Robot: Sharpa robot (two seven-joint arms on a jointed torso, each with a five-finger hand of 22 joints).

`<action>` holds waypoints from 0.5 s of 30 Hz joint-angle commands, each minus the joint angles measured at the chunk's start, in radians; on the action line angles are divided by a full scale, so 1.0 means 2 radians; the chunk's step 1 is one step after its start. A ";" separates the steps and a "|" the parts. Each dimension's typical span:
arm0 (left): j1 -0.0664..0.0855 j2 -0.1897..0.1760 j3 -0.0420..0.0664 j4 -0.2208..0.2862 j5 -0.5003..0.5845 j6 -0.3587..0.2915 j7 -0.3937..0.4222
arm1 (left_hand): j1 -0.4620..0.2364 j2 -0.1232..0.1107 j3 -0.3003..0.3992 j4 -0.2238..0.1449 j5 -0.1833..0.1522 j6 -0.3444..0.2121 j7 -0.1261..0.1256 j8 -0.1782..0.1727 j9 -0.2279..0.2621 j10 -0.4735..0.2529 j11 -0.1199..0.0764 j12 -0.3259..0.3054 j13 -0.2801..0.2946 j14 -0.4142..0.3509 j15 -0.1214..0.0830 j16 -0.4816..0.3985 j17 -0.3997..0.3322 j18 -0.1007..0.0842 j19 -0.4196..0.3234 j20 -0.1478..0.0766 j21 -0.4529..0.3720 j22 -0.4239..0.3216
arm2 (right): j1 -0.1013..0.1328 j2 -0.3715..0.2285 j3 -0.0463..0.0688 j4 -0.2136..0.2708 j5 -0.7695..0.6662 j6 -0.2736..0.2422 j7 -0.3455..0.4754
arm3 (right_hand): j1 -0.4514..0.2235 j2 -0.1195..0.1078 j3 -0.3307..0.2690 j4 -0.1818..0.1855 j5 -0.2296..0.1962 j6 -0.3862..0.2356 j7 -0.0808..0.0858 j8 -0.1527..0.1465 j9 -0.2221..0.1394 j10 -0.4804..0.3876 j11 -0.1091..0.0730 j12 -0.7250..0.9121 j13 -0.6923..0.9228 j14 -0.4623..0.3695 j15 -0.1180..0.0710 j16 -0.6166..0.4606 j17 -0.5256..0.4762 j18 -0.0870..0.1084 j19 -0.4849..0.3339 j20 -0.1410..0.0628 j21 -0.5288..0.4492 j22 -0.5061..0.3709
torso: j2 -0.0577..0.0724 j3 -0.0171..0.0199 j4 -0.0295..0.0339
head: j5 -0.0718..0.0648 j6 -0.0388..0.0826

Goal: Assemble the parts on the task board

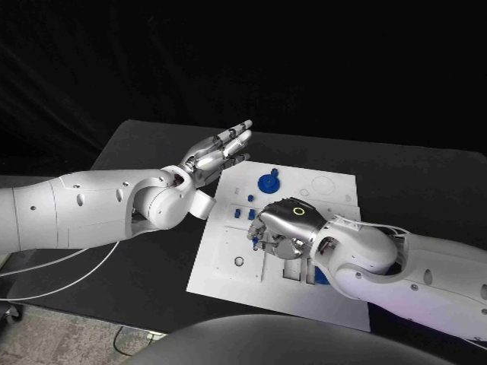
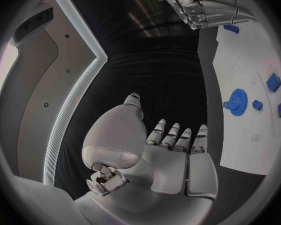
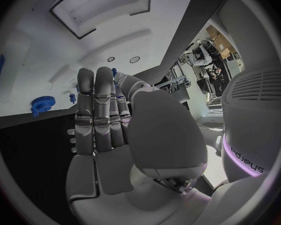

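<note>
Over the board (image 1: 227,262), the right robot hand (image 1: 284,228) curled onto a part (image 1: 253,242), grip unclear, while the left robot hand (image 1: 216,156) waited spread, likely keeping clear.

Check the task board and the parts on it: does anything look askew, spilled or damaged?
Nothing stands out. The board lies flat on the table, the blue gear and small blue parts sit on it, and no damage shows. The right hand covers the board's middle, so that area cannot be judged.
</note>
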 commanded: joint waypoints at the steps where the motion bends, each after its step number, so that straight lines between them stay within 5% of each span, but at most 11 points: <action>1: -0.001 0.002 0.000 0.000 -0.004 0.012 0.003 | 0.000 0.006 -0.003 0.001 0.002 0.001 0.002 0.003 0.001 0.001 0.003 0.003 0.000 0.000 0.003 -0.001 0.000 0.008 0.003 0.001 0.002 0.001 | -0.001 0.002 0.000 -0.004 -0.014 -0.003 0.001 | 0.000 -0.003 0.000 -0.003 0.001 -0.002 0.000 -0.002 0.001 0.003 0.000 -0.002 0.001 0.002 0.000 0.002 0.001 0.005 0.001 -0.002 0.002 0.001 | 0.000 -0.0003 0.0004 | 0.000 0.000; 15: -0.002 0.003 0.000 -0.001 -0.004 0.014 0.003 | 0.000 0.007 -0.003 0.001 0.002 0.001 0.002 0.003 0.001 0.001 0.003 0.003 0.000 0.000 0.003 -0.001 0.000 0.008 0.004 0.001 0.003 0.001 | -0.002 0.005 0.000 -0.014 -0.015 0.004 0.004 | 0.001 -0.003 0.001 -0.004 0.000 -0.002 0.001 -0.002 0.001 0.004 0.000 -0.002 0.001 0.001 0.000 0.003 0.001 0.005 0.001 -0.002 0.001 0.002 | 0.000 -0.0004 0.0004 | 0.001 0.000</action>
